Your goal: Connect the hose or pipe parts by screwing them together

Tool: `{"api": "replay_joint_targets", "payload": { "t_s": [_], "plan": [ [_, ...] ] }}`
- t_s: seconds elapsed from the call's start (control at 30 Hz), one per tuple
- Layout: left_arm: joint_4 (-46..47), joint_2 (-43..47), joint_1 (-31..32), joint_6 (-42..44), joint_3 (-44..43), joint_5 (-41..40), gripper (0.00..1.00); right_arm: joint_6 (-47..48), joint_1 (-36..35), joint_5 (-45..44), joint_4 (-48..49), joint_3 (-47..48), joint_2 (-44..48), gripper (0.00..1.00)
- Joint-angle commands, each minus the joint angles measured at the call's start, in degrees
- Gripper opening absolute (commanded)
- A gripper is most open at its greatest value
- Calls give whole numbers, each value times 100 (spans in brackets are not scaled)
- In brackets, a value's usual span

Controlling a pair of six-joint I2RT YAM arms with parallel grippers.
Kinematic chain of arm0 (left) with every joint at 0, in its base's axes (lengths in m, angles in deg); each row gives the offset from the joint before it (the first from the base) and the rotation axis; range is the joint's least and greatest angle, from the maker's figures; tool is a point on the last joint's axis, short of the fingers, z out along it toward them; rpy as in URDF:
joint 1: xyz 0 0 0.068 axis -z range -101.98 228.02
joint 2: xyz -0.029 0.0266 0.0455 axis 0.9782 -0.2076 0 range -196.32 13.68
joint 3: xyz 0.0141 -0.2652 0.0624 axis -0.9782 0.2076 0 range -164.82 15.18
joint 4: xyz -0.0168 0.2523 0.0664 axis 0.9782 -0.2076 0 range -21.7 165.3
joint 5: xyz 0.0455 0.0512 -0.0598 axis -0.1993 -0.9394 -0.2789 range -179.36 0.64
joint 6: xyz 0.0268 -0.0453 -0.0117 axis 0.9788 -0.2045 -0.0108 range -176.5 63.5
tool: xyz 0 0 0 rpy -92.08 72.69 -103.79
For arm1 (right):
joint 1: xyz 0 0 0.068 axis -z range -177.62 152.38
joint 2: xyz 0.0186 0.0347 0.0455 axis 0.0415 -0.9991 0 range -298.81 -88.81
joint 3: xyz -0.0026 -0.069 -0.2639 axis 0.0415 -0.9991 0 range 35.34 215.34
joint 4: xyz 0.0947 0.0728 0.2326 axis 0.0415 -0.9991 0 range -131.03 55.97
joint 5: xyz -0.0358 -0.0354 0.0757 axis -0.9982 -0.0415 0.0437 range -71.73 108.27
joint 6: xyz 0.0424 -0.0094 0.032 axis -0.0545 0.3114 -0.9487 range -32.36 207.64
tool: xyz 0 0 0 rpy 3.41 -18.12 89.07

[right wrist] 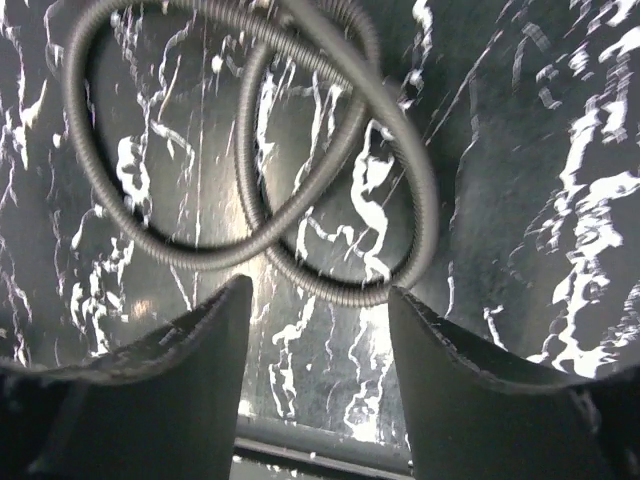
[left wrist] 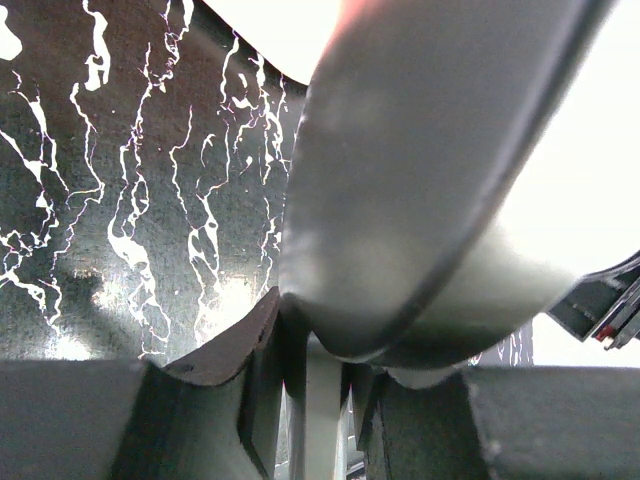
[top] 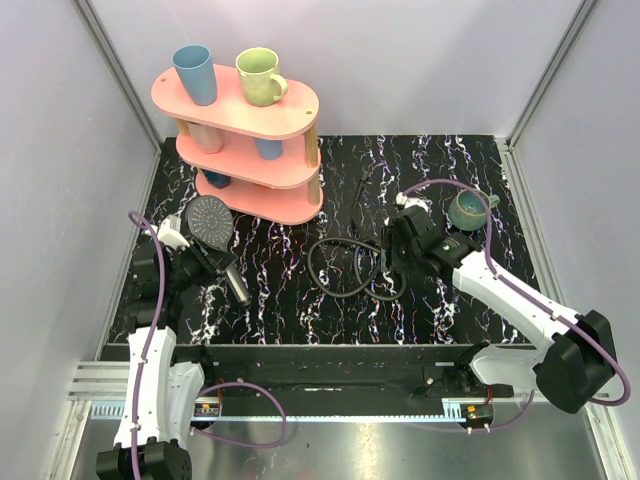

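The left gripper (top: pixel 195 252) is clamped narrow on the dark grey shower head with a round dotted face and straight handle (top: pixel 208 220), gripping near the neck; its wrist view shows the head's curved back (left wrist: pixel 400 200) looming over the closed fingers (left wrist: pixel 250 400); the handle's free end points toward the front edge of the black white-veined marble table (top: pixel 280 305), likely so the thread stays open to its partner. The long thin black flexible coiled hose (top: pixel 311 264) lies in loose loops at the table's centre, well apart from the shower head; nothing is joined yet. The right gripper (top: pixel 388 255) hangs just beside those loops with its claw wide and empty; in the right wrist view the two pads (right wrist: pixel 190 370) stand apart, the hose (right wrist: pixel 424 190) beyond them, untouched; this looks like the approach to a pick-up. Which loop carries the screw end I cannot tell.
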Motion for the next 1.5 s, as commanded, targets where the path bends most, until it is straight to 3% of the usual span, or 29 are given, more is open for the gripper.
{"api": "replay_joint_targets", "payload": {
  "t_s": [0.0,0.13,0.3,0.4,0.5,0.7,0.83,1.03,1.2,1.47],
  "plan": [
    [458,79,-19,-44,-151,66,0,-425,6,-1461,-57,917,-375,68],
    [441,96,-11,-44,-160,57,0,39,216,-1842,494,1751,-1383,77],
    [450,123,-11,-44,-160,49,0,295,1166,-788,857,2938,-2869,72],
    [441,123,-11,-35,-160,57,0,1215,1377,-278,989,3939,-3942,71],
    [441,140,-19,-52,-151,57,0,2113,1623,-102,840,4862,-5109,70],
    [432,123,-11,-44,-151,-22,0,3387,1940,601,-265,6796,-6490,67],
    [406,53,-19,-35,-169,-39,0,4117,1993,794,-645,7570,-6897,64],
    [362,-70,-19,-8,-204,-83,0,4452,2116,1480,-1427,8598,-7433,66],
    [309,-97,-19,18,-231,-162,0,4514,2291,1639,-1769,8898,-7574,66],
    [309,-88,-11,-8,-222,-294,0,4242,2327,1112,-2394,8969,-7249,66]
  ]
}}
